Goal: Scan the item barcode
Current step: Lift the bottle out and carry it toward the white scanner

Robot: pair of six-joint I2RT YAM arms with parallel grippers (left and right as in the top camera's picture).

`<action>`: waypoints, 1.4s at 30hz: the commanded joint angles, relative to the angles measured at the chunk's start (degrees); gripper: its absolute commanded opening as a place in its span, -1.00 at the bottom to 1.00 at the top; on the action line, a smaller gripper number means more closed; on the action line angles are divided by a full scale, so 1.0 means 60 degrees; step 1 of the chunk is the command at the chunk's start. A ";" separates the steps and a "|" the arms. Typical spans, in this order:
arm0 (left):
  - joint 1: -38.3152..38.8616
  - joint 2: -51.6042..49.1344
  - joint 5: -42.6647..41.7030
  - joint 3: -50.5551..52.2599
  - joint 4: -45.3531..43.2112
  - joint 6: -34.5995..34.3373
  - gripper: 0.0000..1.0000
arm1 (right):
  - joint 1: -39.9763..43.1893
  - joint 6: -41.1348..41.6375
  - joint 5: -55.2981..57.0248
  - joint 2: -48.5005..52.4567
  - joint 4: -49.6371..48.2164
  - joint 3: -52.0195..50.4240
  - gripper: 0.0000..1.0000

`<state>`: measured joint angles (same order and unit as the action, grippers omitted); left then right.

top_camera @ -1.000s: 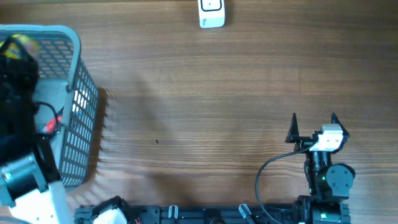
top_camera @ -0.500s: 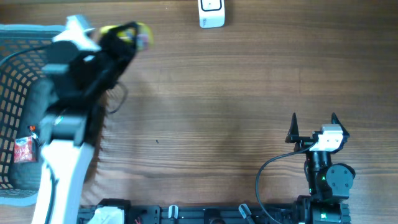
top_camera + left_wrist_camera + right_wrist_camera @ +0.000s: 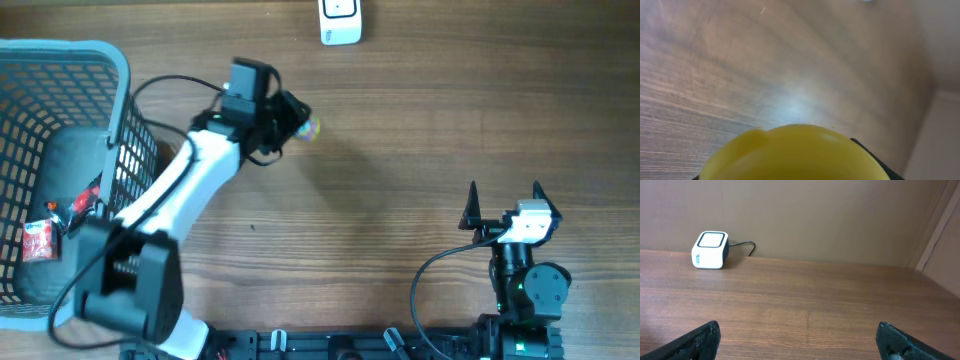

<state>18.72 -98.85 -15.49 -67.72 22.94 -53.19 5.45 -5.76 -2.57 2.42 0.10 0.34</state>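
Note:
My left gripper is shut on a rounded yellow item, held above the table right of the basket. In the left wrist view the yellow item fills the bottom of the frame and hides the fingers; no barcode shows on it. The white barcode scanner sits at the table's far edge, up and to the right of the held item. It also shows as the scanner at the far left of the right wrist view. My right gripper rests open and empty near the front right.
A blue-grey mesh basket stands at the left edge, holding a red packet and a grey item. The scanner's cable trails along the back wall. A black cable loops by the right arm's base.
My left arm has lowered the yellow item from high above the basket and swung it right, over the open table toward the scanner. The right arm has not moved.

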 commanded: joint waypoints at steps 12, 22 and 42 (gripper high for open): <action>0.2561 -0.0404 0.5359 0.0004 0.1453 0.0514 0.08 | 0.0022 0.0142 -0.0120 0.0018 -0.0022 -0.0007 1.00; 0.3395 -0.1515 0.6594 0.0004 0.0943 0.0780 -0.06 | 0.0022 0.0142 -0.0120 0.0018 -0.0022 -0.0007 1.00; 0.3457 -0.1840 0.2412 0.0004 0.2867 1.0204 0.36 | 0.0022 0.0146 -0.0120 0.0018 -0.0022 -0.0007 1.00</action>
<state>39.40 -108.71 2.22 -69.04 37.58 -1.72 5.45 -5.76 -2.57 2.42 0.10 0.36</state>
